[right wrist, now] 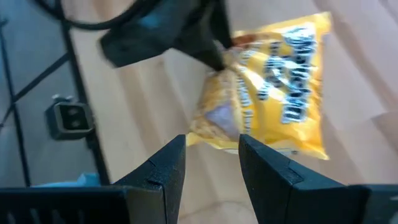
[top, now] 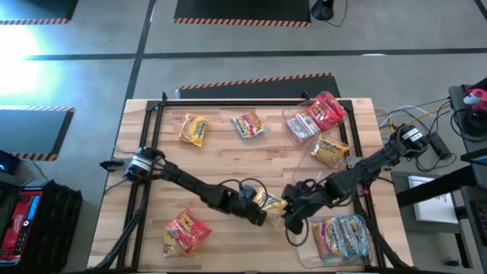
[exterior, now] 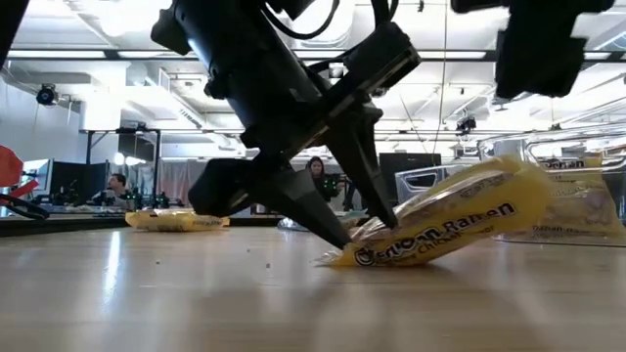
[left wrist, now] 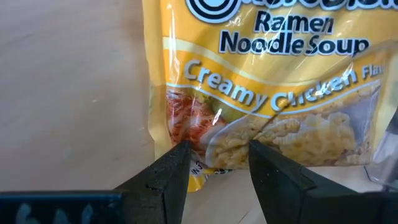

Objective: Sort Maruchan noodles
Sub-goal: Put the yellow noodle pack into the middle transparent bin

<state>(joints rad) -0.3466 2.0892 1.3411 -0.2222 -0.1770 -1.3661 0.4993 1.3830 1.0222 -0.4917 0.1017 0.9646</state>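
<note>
My left hand [top: 268,207] is down at the surface [top: 228,152], its two fingers [left wrist: 171,171] pinching one edge of a yellow packet [top: 272,202] marked creamy chicken. In the low view that packet [exterior: 445,227] is tilted: the gripped edge is at the wood and the far end is raised. The fingertips [exterior: 337,235] meet the wrapper at its lowest corner.

My right hand [top: 293,221] sits just beside the same packet, on the side opposite my left. Its fingers [right wrist: 168,165] stand parted, with nothing between them; the packet's edge [right wrist: 267,118] lies just ahead of the tips. The two hands are close together, with the packet between them.

Surroundings, outward from the hands:
- Just beyond my right hand, a clear tub [top: 344,237] holds light blue and yellow packets.
- Farther along the right arm, an orange-yellow packet [top: 330,150] lies beside a second clear tub [top: 313,118] holding red packets.
- Out past my left hand, a red and yellow packet [top: 185,230] lies loose near the surface's edge.
- Well apart, at the far side, lie a yellow-orange packet [top: 193,129] and a red packet [top: 249,124].

A black frame [top: 152,122] runs along the surface's edges. People [exterior: 117,184] show in the room behind.
</note>
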